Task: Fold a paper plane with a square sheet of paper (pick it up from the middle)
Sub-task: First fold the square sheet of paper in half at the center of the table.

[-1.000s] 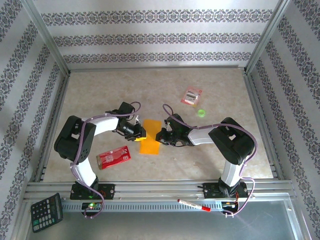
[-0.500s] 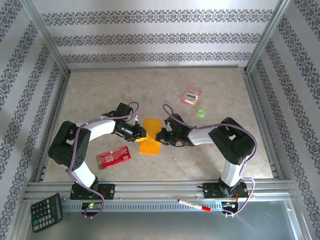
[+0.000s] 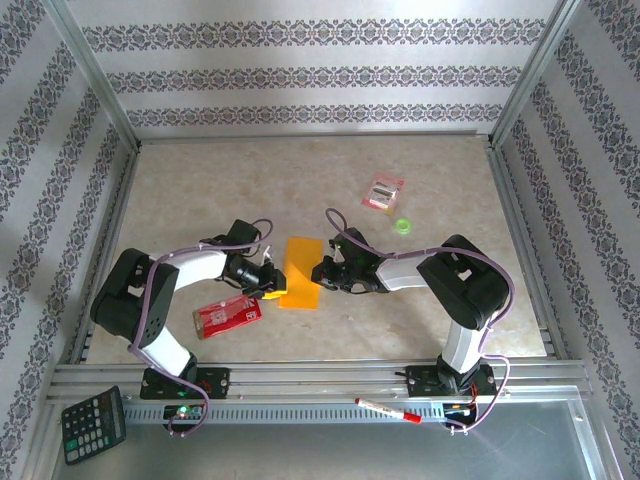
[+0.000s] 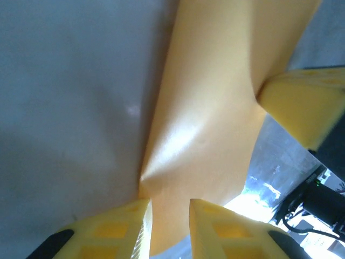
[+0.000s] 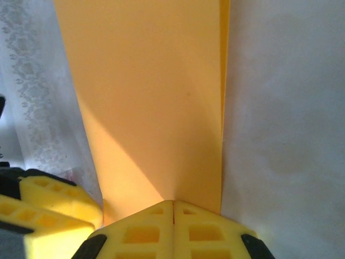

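Orange-yellow and narrow from overhead, the sheet of paper (image 3: 300, 272) lies near the middle of the counter (image 3: 200, 190), between the two arms. The left pincer (image 3: 271, 290) covers part of its left edge and the right pincer (image 3: 322, 271) part of its right edge, so you cannot make out the full outline. From the right wrist you see a second layer along the sheet's right edge, but how many layers lie there you cannot tell, and the far end is cut off at the top of that view. The right pincer is pressed together, pinching the paper's edge where it runs into the seam of the fingers. The left pincer's fingers (image 4: 108, 234) stand slightly apart with the paper's near edge reaching into the gap. Whether the pads touch it is unclear, and the sheet buckles just beyond them. Count one sheet and two packets: a red packet (image 3: 227, 313) near the left pincer toward the front, and a small pink-and-white packet (image 3: 383, 191) toward the back right. Count also one small green object (image 3: 403, 226) and, on the front rail (image 3: 300, 412), one calculator (image 3: 93, 425) and one red marker (image 3: 388, 410). You have open counter across the back half and along the right wall.
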`<state>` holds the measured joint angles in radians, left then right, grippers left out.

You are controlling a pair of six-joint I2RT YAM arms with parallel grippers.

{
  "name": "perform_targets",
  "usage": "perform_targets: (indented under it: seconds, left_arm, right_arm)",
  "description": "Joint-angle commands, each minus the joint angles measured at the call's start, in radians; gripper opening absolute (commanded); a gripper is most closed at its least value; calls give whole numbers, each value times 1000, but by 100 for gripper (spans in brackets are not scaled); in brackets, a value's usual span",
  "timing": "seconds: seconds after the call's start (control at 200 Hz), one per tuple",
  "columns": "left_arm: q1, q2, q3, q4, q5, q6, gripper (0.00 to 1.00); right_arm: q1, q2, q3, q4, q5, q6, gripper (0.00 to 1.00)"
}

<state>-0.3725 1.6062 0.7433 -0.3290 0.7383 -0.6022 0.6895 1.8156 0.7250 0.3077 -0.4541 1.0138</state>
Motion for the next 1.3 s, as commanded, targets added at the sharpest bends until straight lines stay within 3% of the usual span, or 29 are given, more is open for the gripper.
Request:
perform_targets:
  seconds: [0.0, 0.11, 0.29, 0.58, 0.954, 1.294]
  left_arm:
    - [-38, -38, -9, 42, 58, -48, 26]
    - [-58, -9, -16, 54, 46, -58, 26]
    - [-38, 33, -26, -35, -77, -21, 24]
    - [1, -47, 63, 28, 19, -32, 26]
    - [32, 265, 371, 52, -43, -1, 24]
    - [109, 356, 366, 80, -15, 33, 25]
  right_arm:
    - [10, 118, -74, -236, 108, -38, 0]
    - [12, 117, -72, -237, 108, -38, 0]
    - [14, 120, -73, -238, 106, -40, 0]
    - [11, 122, -70, -240, 106, -45, 0]
    - [13, 120, -62, -239, 104, -44, 0]
    - [13, 110, -80, -237, 109, -41, 0]
